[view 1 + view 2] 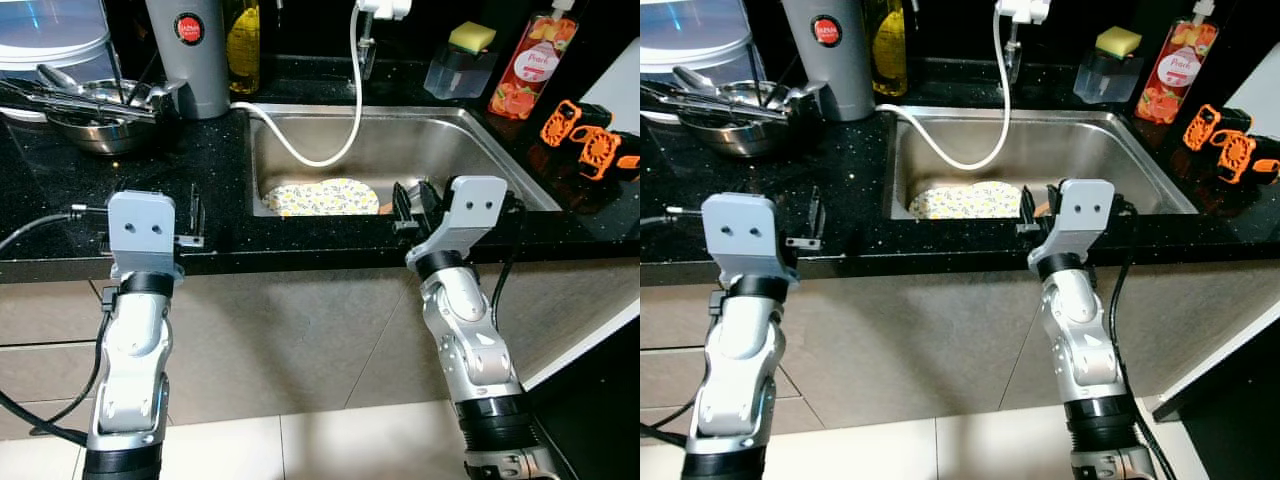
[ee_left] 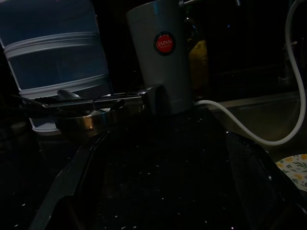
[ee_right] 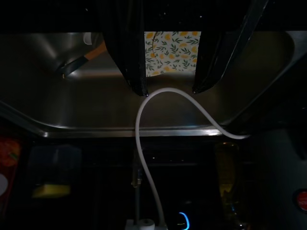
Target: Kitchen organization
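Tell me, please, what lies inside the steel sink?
Inside the sink lie a floral plate and a loop of white hose. The right gripper, fingers open, hangs over the front edge. An orange-tipped utensil is partly hidden.

plate [image 1: 322, 197] partly behind sink rim [image 1: 330, 228]

A plate [image 1: 322, 197] lies in the sink [image 1: 500, 150] — a bowl [image 1: 100, 125] sits on the counter [image 1: 210, 160] to its left.

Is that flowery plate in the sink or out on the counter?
In the sink: the plate lies flat on the basin floor, below the white hose.
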{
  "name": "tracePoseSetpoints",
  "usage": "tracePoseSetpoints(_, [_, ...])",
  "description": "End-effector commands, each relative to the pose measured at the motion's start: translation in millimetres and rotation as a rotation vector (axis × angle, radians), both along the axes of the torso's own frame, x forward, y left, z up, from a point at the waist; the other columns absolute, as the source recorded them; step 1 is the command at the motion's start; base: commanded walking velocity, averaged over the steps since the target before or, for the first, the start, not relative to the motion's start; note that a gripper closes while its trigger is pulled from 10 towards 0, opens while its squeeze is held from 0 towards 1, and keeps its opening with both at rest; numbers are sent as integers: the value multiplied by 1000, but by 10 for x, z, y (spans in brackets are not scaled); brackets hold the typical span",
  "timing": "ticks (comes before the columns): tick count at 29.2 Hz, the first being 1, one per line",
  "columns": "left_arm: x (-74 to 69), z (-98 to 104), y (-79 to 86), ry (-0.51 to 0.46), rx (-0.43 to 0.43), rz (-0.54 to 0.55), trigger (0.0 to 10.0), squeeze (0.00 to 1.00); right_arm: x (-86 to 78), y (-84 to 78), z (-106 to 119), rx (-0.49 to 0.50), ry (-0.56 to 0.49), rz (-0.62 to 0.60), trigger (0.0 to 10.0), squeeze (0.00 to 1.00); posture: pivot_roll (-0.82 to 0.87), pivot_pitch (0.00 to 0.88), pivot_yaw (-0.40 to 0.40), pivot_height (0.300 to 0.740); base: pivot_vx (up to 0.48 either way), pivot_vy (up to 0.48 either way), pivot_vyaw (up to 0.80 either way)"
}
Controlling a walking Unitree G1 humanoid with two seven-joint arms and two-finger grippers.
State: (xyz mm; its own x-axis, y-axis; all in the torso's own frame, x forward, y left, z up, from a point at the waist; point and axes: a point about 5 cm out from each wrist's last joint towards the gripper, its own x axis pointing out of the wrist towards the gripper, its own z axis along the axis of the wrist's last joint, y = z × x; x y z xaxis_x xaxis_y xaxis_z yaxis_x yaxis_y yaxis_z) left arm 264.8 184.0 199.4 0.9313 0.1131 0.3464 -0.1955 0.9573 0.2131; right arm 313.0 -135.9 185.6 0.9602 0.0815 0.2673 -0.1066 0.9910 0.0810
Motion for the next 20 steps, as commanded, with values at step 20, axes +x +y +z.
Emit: tracePoseSetpoints(20, [6, -39, -2, 30, 4, 8, 10000, 0, 10, -27, -32, 74, 39, 7, 10000, 0, 158, 0, -88, 740, 0, 374, 200])
